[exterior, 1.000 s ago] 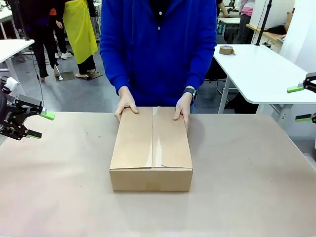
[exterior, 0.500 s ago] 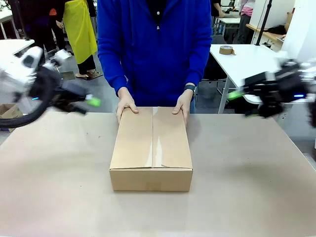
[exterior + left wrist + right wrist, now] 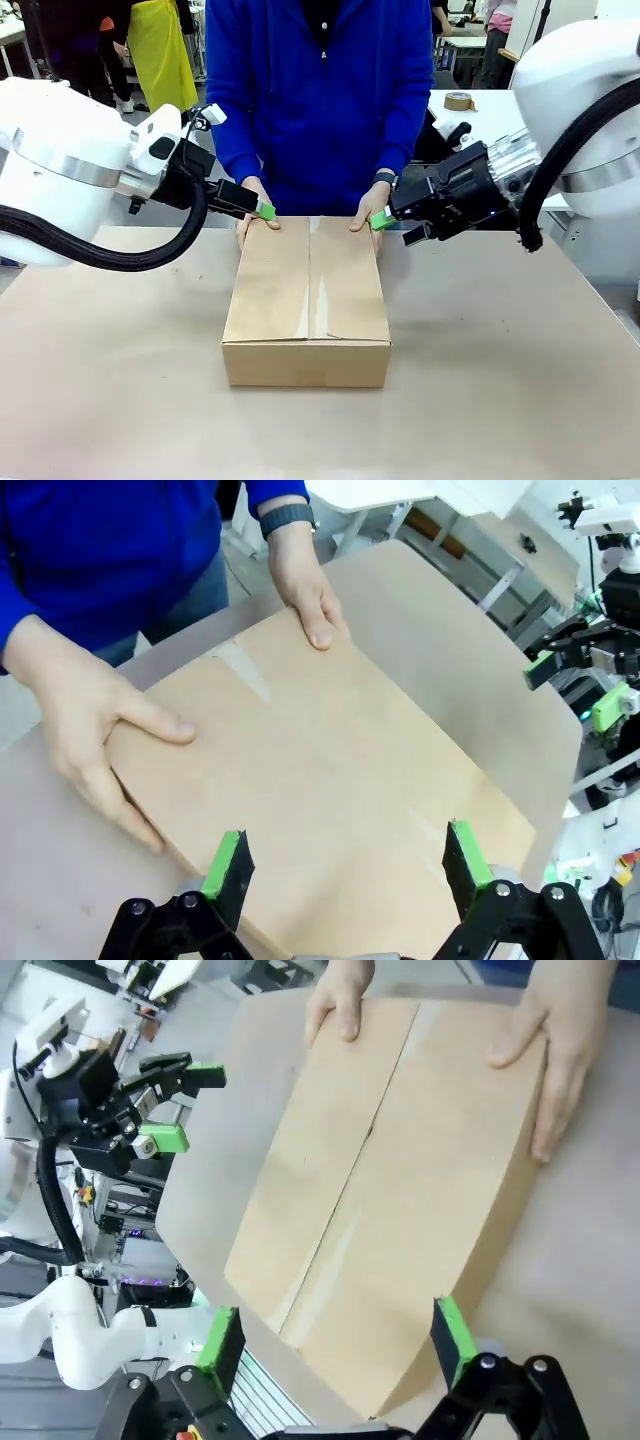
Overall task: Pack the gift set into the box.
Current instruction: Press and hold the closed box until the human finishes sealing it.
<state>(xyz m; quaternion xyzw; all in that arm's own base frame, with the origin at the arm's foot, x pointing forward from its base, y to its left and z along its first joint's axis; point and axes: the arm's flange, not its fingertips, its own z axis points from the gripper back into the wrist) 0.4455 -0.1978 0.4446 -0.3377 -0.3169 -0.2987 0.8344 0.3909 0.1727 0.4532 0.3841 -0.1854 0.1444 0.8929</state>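
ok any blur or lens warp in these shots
Front view: sharp, even light, a pale sheen along the centre seam of the plain brown cardboard box; left wrist view: crisp, the edge of the beige table bows from the wide lens; right wrist view: the box's near edges curve likewise, no glare.

Box [image 3: 306,300]: plain brown cardboard; a pale streak is noted along the centre seam. Table [image 3: 500,400]: beige-grey. Left gripper [image 3: 346,860], right gripper [image 3: 336,1338]: black, green pads. Person's jacket [image 3: 320,100]: blue.
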